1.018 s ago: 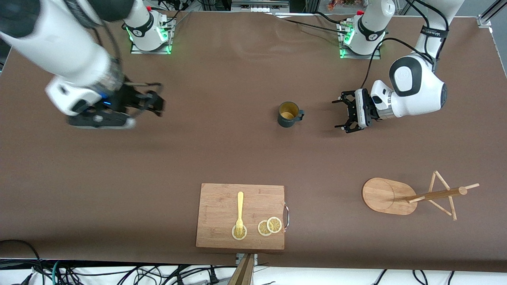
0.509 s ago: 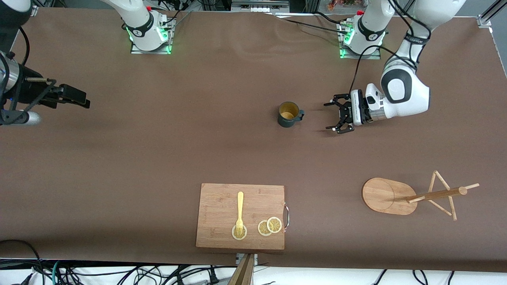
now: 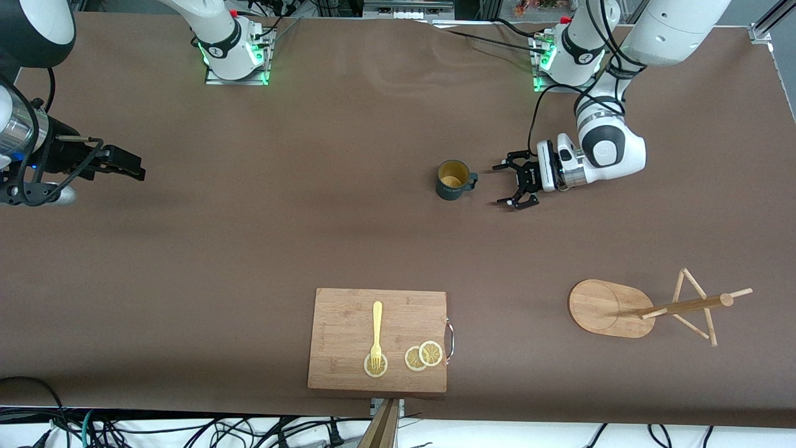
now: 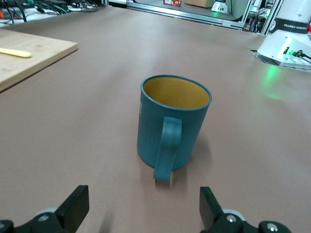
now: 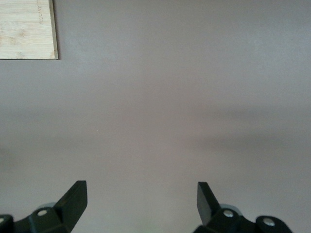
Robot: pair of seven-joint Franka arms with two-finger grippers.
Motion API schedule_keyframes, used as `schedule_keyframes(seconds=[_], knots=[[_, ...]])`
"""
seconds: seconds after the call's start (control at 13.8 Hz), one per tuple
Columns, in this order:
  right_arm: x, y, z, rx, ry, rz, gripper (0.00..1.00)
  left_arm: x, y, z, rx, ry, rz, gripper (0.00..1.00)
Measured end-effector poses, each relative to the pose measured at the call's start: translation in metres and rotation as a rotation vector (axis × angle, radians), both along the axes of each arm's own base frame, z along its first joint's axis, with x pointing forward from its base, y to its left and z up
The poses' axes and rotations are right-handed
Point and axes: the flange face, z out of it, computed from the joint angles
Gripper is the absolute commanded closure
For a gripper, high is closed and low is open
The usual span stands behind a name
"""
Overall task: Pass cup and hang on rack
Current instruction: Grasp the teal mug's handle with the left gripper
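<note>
One cup (image 3: 453, 180) upright | handle faces left hand (image 3: 509, 185)

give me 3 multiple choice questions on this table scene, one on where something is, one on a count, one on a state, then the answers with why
1. Where does the fork lie?
A. on the cutting board
B. in the cup
C. on the rack's base

2. How many lemon slices are on the cutting board?
A. one
B. three
C. five

3. How is the left gripper in relation to the cup?
A. shut on the handle
B. open, beside the cup, not touching
C. open, over the rack

Answers:
1. A, the fork rests on the board, its tines on one slice.
2. B, one slice lies under the tines and two overlap beside it.
3. B, the left wrist view shows spread fingers with the handle facing them and bare table between.
</note>
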Motion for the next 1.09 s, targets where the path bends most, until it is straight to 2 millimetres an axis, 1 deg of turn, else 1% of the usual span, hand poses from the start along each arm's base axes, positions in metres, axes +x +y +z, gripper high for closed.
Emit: schedule_keyframes(seconds=[0.22, 0.44, 0.65, 0.95, 1.09], knots=[[0.000, 0.000, 0.000, 0.000, 0.001, -0.001, 0.00, -0.009, -0.021, -0.006, -0.023, -0.021, -0.002, 0.00], [0.000, -0.002, -0.001, -0.006, 0.003, -0.002, 0.00, -0.014, -0.025, -0.015, -0.033, -0.017, 0.018, 0.00], [0.001, -0.009, -0.003, -0.022, 0.005, 0.005, 0.00, -0.019, -0.032, -0.020, -0.040, -0.005, 0.032, 0.00], [0.003, -0.025, -0.008, -0.008, 0.014, 0.030, 0.00, -0.025, -0.044, -0.025, -0.046, 0.005, 0.043, 0.00], [0.004, -0.030, -0.011, 0.012, 0.017, 0.033, 0.00, -0.026, -0.045, -0.027, -0.046, 0.011, 0.045, 0.00]])
